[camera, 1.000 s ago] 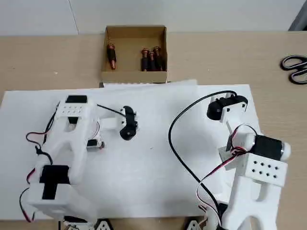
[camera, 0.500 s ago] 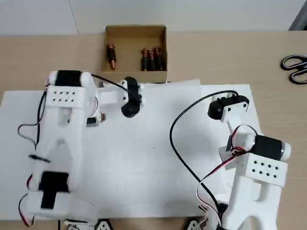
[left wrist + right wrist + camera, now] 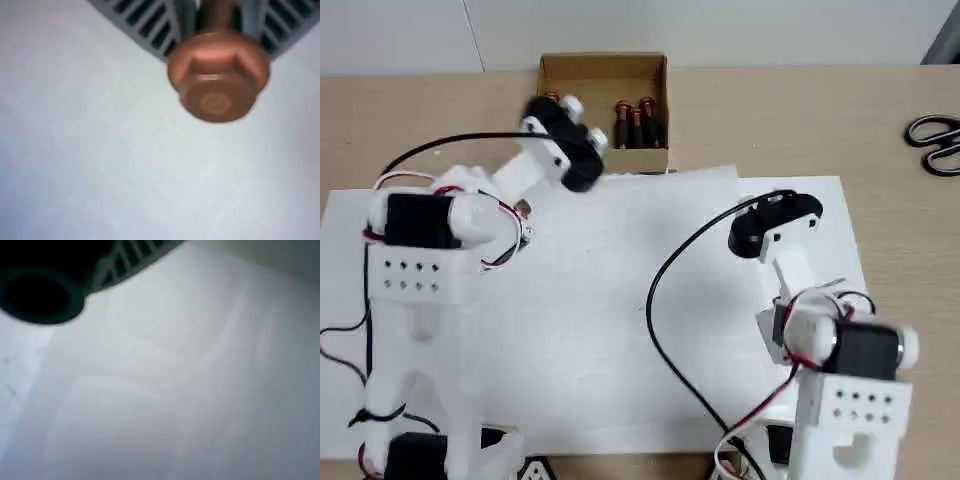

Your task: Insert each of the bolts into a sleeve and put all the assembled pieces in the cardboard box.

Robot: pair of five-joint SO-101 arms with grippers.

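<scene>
The cardboard box (image 3: 603,66) stands at the table's far side with several copper-and-black assembled pieces (image 3: 635,122) inside. My left gripper (image 3: 565,142) hangs over the box's front left corner. In the left wrist view it (image 3: 217,17) is shut on a copper bolt (image 3: 217,80); the hex head sticks out between ribbed grey fingers (image 3: 145,20). My right gripper (image 3: 770,218) is over the right side of the white sheet. In the right wrist view it (image 3: 60,275) holds a black sleeve (image 3: 37,297), open end towards the camera, beside a ribbed finger (image 3: 130,260).
A white sheet (image 3: 620,340) covers most of the table before the box. Black scissors (image 3: 935,140) lie at the far right edge. A black cable (image 3: 660,300) loops across the sheet from the right arm.
The left arm has swung from the sheet's left middle up to the front of the box, carrying the bolt. The right gripper has shifted slightly left.
</scene>
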